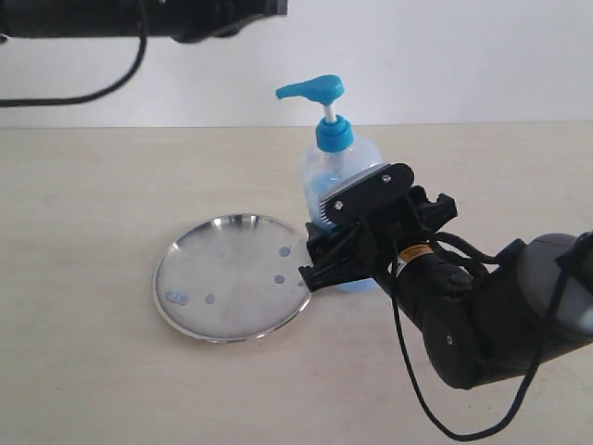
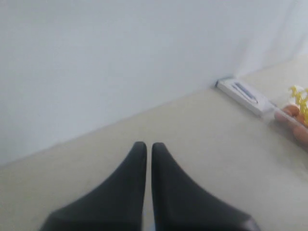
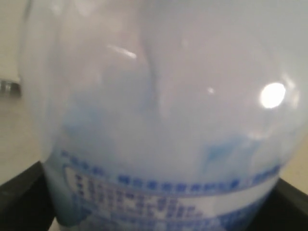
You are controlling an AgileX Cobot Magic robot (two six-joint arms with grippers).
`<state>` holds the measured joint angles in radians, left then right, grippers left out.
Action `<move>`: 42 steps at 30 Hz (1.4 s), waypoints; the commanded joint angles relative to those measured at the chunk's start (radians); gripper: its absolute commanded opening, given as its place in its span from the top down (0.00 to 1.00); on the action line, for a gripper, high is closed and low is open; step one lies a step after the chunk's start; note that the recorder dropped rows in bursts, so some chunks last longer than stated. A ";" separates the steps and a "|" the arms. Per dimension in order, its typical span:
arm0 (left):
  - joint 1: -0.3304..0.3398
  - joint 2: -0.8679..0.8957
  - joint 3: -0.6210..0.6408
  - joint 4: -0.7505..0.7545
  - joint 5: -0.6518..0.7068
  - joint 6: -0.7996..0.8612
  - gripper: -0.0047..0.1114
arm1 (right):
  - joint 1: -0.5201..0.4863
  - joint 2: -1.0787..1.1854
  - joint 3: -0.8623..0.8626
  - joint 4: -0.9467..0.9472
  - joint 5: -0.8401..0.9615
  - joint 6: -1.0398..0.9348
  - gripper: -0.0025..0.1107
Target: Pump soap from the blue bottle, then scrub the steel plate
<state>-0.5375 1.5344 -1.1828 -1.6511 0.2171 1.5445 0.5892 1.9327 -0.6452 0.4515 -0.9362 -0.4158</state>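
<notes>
The blue bottle (image 1: 330, 167) stands upright on the table, with its bright blue pump head (image 1: 311, 89) up and pointing left. My right gripper (image 1: 336, 228) is shut on the bottle's body, one finger on each side. In the right wrist view the bottle (image 3: 159, 110) and its label fill the picture, and a dark finger (image 3: 21, 197) shows at each lower corner. The steel plate (image 1: 232, 269) lies flat just left of the bottle, with small blue soap drops (image 1: 279, 278) on it. My left gripper (image 2: 149, 147) is shut on nothing, above bare table and away from both.
The left arm (image 1: 139, 14) stretches along the top edge of the exterior view, with a black cable (image 1: 102, 85) hanging from it. In the left wrist view a flat white box (image 2: 243, 94) and orange and yellow items (image 2: 296, 110) lie by the wall.
</notes>
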 commanded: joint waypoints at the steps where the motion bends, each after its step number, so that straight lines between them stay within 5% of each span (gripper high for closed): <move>1: -0.003 -0.103 0.005 -0.064 -0.049 0.068 0.93 | -0.001 -0.001 0.004 0.042 -0.020 0.119 0.98; 8: -0.003 -0.278 0.092 -0.029 -0.250 0.072 0.93 | -0.001 -0.001 0.004 0.123 -0.131 0.226 0.98; 17: -0.003 -0.637 0.395 0.141 -0.569 0.072 0.93 | -0.001 -0.001 0.004 0.123 -0.129 0.222 0.97; 21: -0.003 -0.817 0.554 0.263 -0.542 0.072 0.93 | -0.001 -0.001 0.004 0.120 -0.129 0.176 0.73; 27: -0.003 -1.050 0.741 0.227 -0.346 0.072 0.93 | -0.001 -0.001 0.004 0.138 -0.124 0.138 0.06; 35: -0.003 -1.297 1.065 0.119 -0.344 0.069 0.93 | -0.001 -0.097 0.004 0.143 -0.129 0.011 0.05; 39: -0.003 -1.361 1.069 0.078 -0.344 0.067 0.93 | -0.001 -0.250 0.004 0.152 -0.021 -0.046 0.05; 42: -0.003 -1.389 1.069 -0.093 -0.344 0.071 0.93 | -0.001 -0.431 0.004 0.172 0.141 -0.185 0.05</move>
<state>-0.5375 0.1587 -0.1163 -1.6784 -0.1338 1.6140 0.5892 1.5898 -0.6397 0.6089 -0.8847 -0.5199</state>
